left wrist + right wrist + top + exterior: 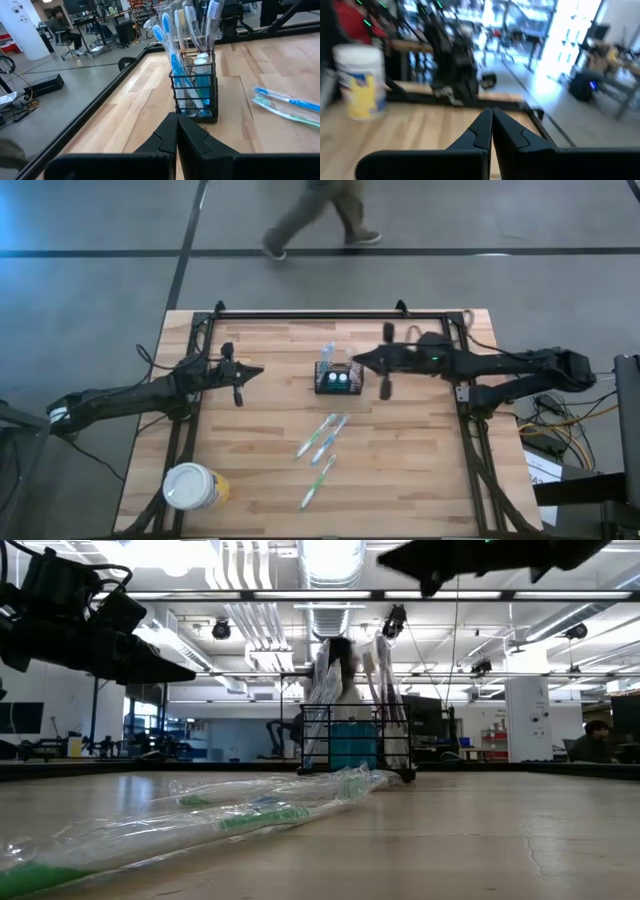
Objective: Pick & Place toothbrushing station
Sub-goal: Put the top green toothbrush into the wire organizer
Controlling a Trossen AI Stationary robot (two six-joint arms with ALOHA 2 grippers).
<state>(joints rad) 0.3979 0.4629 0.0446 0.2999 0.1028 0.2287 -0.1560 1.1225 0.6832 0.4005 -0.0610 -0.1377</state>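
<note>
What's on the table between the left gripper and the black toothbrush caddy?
Nothing: only bare wood separates the shut left gripper from the caddy, as the high and left wrist views show.

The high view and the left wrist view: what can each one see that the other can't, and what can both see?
Only the high view shows the round white-lidded yellow tub at the table's near left corner, the right end effector shut beside the caddy, and a person's legs walking past the table. Only the left wrist view shows a seated person in the room and the bristle heads of the upright toothbrushes. Both show the black slotted wire caddy, loose wrapped toothbrushes on the light wooden table, and the shut left end effector.
</note>
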